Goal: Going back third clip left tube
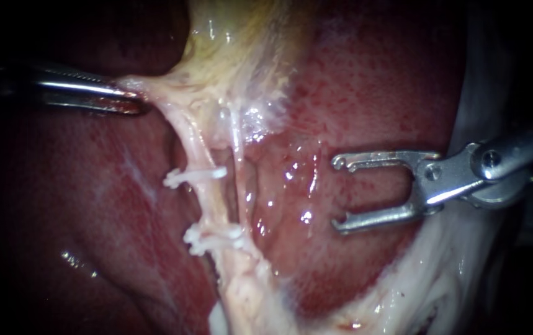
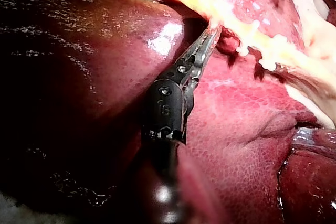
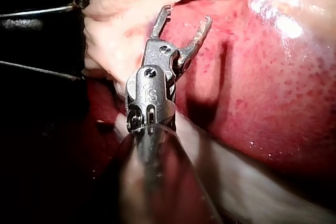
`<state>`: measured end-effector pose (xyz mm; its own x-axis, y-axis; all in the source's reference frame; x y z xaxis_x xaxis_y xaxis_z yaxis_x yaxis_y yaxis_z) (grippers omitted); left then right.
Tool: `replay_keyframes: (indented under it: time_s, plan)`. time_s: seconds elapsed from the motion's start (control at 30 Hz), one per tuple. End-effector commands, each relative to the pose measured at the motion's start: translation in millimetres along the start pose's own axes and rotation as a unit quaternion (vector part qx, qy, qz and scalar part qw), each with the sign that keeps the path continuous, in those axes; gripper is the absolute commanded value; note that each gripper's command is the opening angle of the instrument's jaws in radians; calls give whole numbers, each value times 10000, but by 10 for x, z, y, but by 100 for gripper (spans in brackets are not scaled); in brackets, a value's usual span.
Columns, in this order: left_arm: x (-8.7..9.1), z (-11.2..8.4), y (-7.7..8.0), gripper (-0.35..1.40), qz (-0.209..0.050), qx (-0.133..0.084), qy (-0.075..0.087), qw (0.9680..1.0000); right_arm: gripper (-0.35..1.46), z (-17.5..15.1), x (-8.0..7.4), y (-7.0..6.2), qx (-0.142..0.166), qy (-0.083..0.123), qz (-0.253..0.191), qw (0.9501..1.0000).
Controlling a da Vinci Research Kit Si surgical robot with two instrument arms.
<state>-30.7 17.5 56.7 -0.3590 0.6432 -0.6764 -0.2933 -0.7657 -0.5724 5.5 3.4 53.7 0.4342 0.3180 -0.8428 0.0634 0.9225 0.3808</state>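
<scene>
A pale tube (image 1: 207, 180) runs down the middle of the endoscope view and carries three white clips, an upper clip (image 1: 195, 176) and two close together lower down (image 1: 211, 238). My left instrument (image 1: 131, 98) comes in from the left, its jaws shut on pale tissue at the tube's upper end; the left wrist view shows the same grip (image 2: 209, 34) beside the clips (image 2: 262, 51). My right instrument (image 1: 339, 192) stands to the right of the tube, over red liver, well apart from it. Its forked jaws are open and hold no clip (image 3: 184, 17).
Red liver (image 1: 371, 93) fills the background on both sides. Yellowish gallbladder tissue (image 1: 241, 43) hangs above the tube. A band of whitish tissue (image 1: 440, 273) runs along the lower right, under my right instrument's shaft.
</scene>
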Motion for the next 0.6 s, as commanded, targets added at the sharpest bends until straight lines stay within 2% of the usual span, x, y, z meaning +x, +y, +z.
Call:
replay_keyframes:
  time_s: [0.03,0.17,0.27,0.6]
  plan:
    - [-2,5,-1,-35,8,-23,10,10000,50,-1,-1,-1,3,3,5,10000]
    - [-11,24,-4,-35,40,-42,-66,10000,50,-3,-2,-2,10,4,1,10000]
    - [-17,30,-6,-35,58,-39,-96,9999,50,-5,-2,-3,14,4,-2,10000]
    - [-14,29,-7,-35,52,-46,-97,9999,50,-5,-1,-6,29,7,-5,10000]
